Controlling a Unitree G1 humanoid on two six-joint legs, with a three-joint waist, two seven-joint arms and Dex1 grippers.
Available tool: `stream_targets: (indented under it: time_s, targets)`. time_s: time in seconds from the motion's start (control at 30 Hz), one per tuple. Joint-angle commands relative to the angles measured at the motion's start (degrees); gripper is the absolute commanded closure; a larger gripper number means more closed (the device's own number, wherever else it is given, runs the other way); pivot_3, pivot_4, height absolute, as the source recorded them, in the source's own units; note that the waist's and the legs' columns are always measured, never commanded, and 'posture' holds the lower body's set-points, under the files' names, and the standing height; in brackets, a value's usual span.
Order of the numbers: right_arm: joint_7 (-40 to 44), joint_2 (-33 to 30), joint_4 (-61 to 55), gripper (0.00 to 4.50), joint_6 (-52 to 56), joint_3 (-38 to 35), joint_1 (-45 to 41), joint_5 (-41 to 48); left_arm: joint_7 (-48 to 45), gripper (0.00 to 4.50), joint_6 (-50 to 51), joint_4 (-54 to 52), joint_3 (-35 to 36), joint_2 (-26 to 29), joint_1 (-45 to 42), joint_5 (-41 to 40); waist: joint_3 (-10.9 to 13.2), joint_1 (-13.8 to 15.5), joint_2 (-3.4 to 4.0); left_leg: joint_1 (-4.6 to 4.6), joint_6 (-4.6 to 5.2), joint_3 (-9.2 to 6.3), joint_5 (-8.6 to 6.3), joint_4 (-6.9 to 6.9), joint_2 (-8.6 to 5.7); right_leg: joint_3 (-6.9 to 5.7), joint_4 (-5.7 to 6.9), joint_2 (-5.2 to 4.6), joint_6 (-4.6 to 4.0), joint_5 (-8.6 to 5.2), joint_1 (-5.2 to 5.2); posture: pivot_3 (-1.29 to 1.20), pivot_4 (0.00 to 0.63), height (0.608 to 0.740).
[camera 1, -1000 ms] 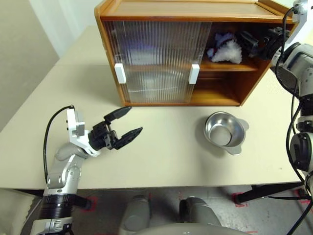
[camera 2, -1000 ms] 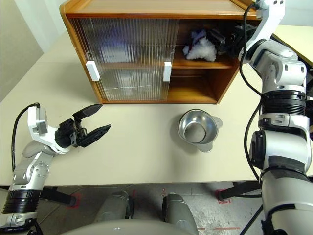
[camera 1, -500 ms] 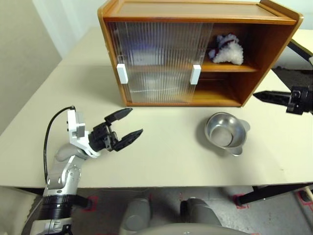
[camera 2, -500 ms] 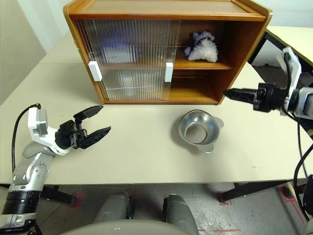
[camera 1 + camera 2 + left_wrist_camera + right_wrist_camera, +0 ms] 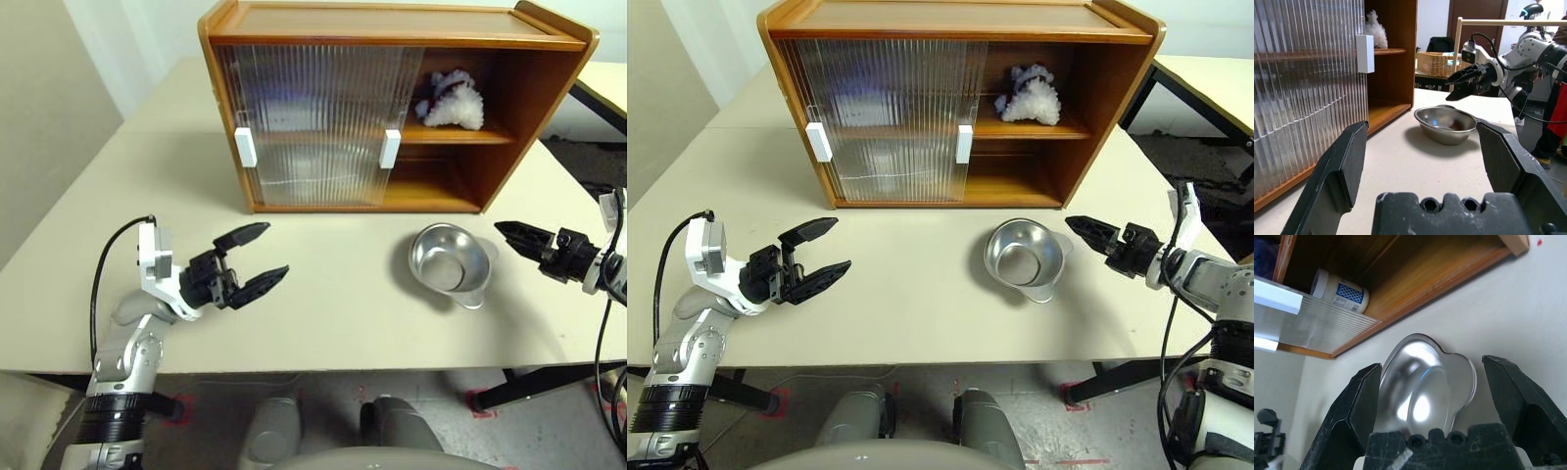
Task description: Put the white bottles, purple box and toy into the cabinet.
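Observation:
The cabinet [image 5: 392, 22] stands at the back of the table, its ribbed doors slid left and its right half open. On the open upper shelf sits the toy [image 5: 452, 102], fluffy and white. One white bottle [image 5: 1341, 293] lies on the lower shelf behind the door edge. The purple box is hidden. My left gripper [image 5: 275, 250] hovers open and empty over the table's near left. My right gripper [image 5: 1073, 227] is open and empty, low over the table just right of the silver bowl, pointing toward it.
A shiny silver bowl [image 5: 449, 262] rests on the table in front of the cabinet's open side. The table's front edge runs close below both grippers. Another table [image 5: 1205, 78] stands off to the right. A wicker basket [image 5: 1437, 62] shows in the background.
My right arm has drawn back out of the cabinet's upper shelf and dropped down to beside the bowl. The toy stays on the shelf. The left arm has held still.

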Motion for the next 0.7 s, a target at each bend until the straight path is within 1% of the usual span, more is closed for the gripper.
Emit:
stream_targets:
  time_s: [0.03, 0.17, 0.43, 0.5, 0.57, 0.67, 0.7]
  targets:
    - [-2.4, 1.2, -0.5, 0.05, 1.6, -1.2, -0.1, 1.3, -0.5, 0.0, 0.3, -0.8, -1.2, -0.1, 0.5, 0.4, 0.0, -0.2, 0.02, 0.0, 0.0, -0.01, 0.0, 0.0, 0.0, 0.0, 0.0, 0.0, 0.0, 0.0, 0.0, 0.2, 0.023, 0.74]
    - [-2.7, 1.0, -1.0, 0.05, 1.4, 1.5, 1.2, 0.2, -0.6, 0.0, -0.1, -0.4, -1.3, -0.1, 0.5, 0.8, 0.0, -0.5, 0.06, -0.01, 0.0, -0.01, 0.0, 0.0, 0.0, 0.0, 0.0, 0.0, 0.0, -0.01, 0.0, 0.2, 0.023, 0.74]
    - [-4.4, 3.8, 0.7, 0.05, -1.0, 2.2, -0.3, 0.3, -0.2, 0.0, -0.8, -0.2, -1.4, -0.6, 0.4, 1.0, 0.0, -1.3, 0.07, -0.01, 0.0, -0.02, 0.0, 0.0, 0.0, 0.01, 0.0, 0.0, 0.02, -0.01, 0.01, 0.21, 0.015, 0.74]
    - [-4.8, 4.8, 1.2, 0.43, -2.1, 1.9, -1.0, 0.4, -0.1, 0.0, -1.0, -0.1, -1.4, -0.8, 0.3, 1.1, 0.0, -1.3, 0.07, -0.01, 0.0, -0.01, 0.0, -0.01, 0.0, 0.02, 0.0, 0.0, 0.02, -0.01, 0.01, 0.22, 0.014, 0.74]
    - [-4.4, 4.9, 1.4, 0.97, -2.2, 2.3, -1.2, 0.5, -0.1, 0.0, -1.3, 0.0, -1.5, -0.9, 0.2, 1.2, 0.0, -1.2, 0.07, -0.01, 0.0, -0.01, 0.0, 0.0, 0.0, 0.02, 0.0, 0.0, 0.02, -0.01, 0.01, 0.22, 0.012, 0.74]
    - [-4.0, 4.9, 0.8, 2.19, -1.4, 2.3, -1.1, 1.3, 0.0, 0.0, -1.6, 0.0, -1.2, -0.9, 0.3, 1.2, 0.1, -1.1, 0.07, -0.02, 0.0, -0.02, 0.0, -0.01, -0.01, 0.01, -0.01, 0.0, 0.03, -0.02, 0.0, 0.22, 0.012, 0.74]
    - [-4.0, 4.8, 0.7, 2.51, -1.4, 2.3, -1.1, 1.4, 0.0, 0.0, -1.7, 0.0, -1.2, -0.9, 0.3, 1.2, 0.1, -1.1, 0.07, -0.04, 0.0, -0.03, 0.0, -0.01, -0.01, 0.01, -0.01, -0.01, 0.03, -0.02, 0.0, 0.22, 0.012, 0.74]
